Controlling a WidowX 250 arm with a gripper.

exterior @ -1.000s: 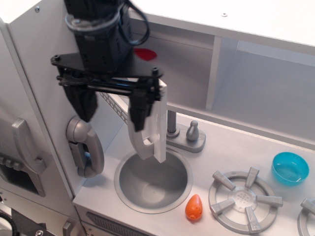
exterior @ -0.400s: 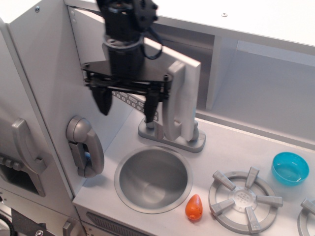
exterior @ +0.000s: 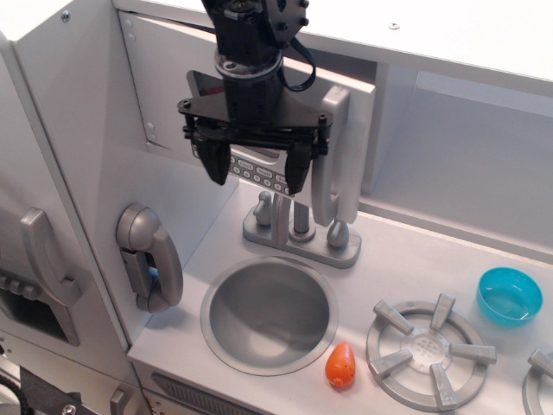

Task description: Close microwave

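The light-grey microwave (exterior: 173,104) is built into the toy kitchen above the sink. Its door lies nearly flat against the cabinet front, with the tall grey bar handle (exterior: 333,156) at its right edge and a row of small buttons (exterior: 259,173) low on the door. The window is hidden behind my gripper. My black gripper (exterior: 256,170) hangs right in front of the door, its two fingers spread apart with nothing between them, just left of the handle.
Below stand a grey faucet (exterior: 298,225) and a round sink (exterior: 270,313). A grey telephone handset (exterior: 149,257) hangs on the left wall. An orange carrot-like toy (exterior: 340,364), a burner grate (exterior: 423,350) and a blue bowl (exterior: 509,295) lie on the counter.
The microwave door has swung from sticking out over the sink back to nearly flat against the cabinet. My gripper moved up, right and back with it, staying open.
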